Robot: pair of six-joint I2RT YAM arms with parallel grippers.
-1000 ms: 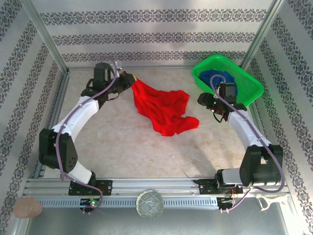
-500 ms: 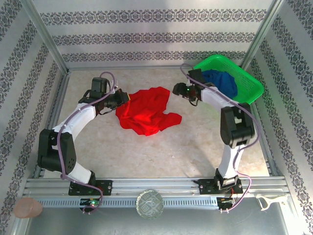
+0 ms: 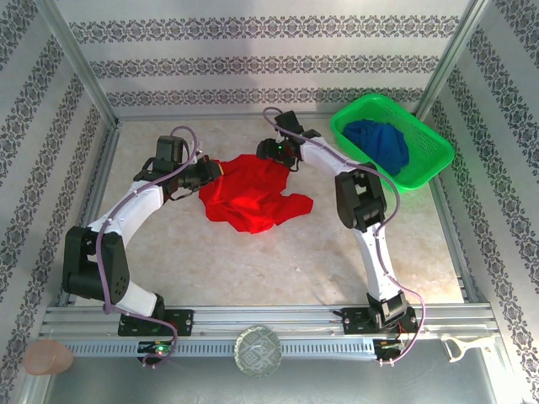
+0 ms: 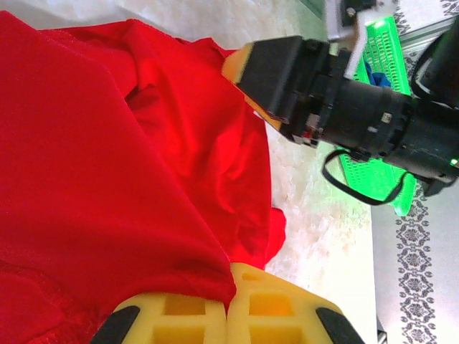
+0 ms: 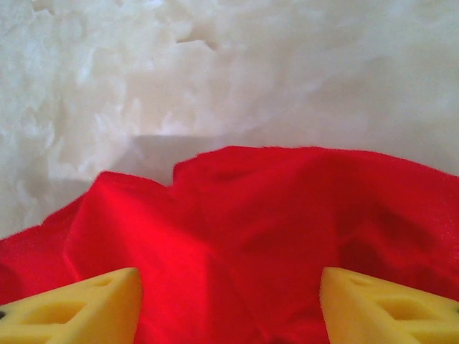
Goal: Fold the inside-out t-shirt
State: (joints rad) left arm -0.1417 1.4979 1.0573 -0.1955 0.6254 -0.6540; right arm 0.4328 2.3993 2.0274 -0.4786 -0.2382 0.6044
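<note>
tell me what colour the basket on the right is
The basket is bright green, clearest in the top external view.

the near half of the bench [image 3: 253, 269] lies bare, giving open passage between the arm bases up to the near edge of the red t-shirt [image 3: 253, 189]. further back the cloth is hemmed in: the left claw [image 3: 215, 168] is at its left corner and the right claw [image 3: 271, 151] at its far edge, leaving little room between them. the right arm [image 3: 362, 202] reaches up the bench's right side just beside the green basket [image 3: 429, 135], barring the way there.
</note>
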